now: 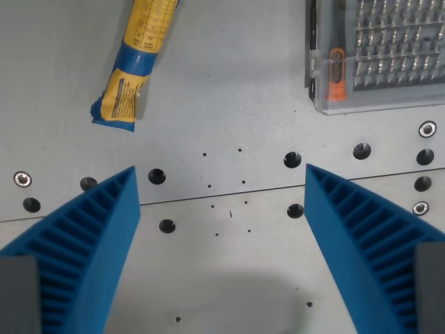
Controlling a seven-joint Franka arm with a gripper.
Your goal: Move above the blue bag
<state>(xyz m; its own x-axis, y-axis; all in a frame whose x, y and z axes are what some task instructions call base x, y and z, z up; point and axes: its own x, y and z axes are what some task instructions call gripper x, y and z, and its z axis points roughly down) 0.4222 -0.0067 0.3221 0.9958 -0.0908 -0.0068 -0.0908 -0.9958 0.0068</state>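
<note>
Nearest to you, the pincer point(219, 184): two blue ribbed fingers point(90, 243) rising from the lower corners, spread wide, nothing between them but bare worktop point(229, 90).

Under the gap: grey metal plate, bolt holes in rows, a seam running across, a few dark specks.

The blue bag point(135, 62) lies at the wrist view's upper left, well apart from the fingertips. It is a long narrow packet, yellow print with blue bands, lying flat and slanted, its near end toward the left finger, its far end cut off by the top edge.

At the wrist view's upper right, a clear plastic case point(375, 56) of screwdriver bits with an orange-handled driver inside. Keep clear of it.

Handling, as a judgement: the bag looks light and soft, a crinkled foil or plastic wrapper, likely slippery and easy to crush. Its middle, across the narrow width, looks the best place to take hold.

You are not yet above it. You need to shift up and to the wrist view's left until the bag sits between the fingers.
</note>
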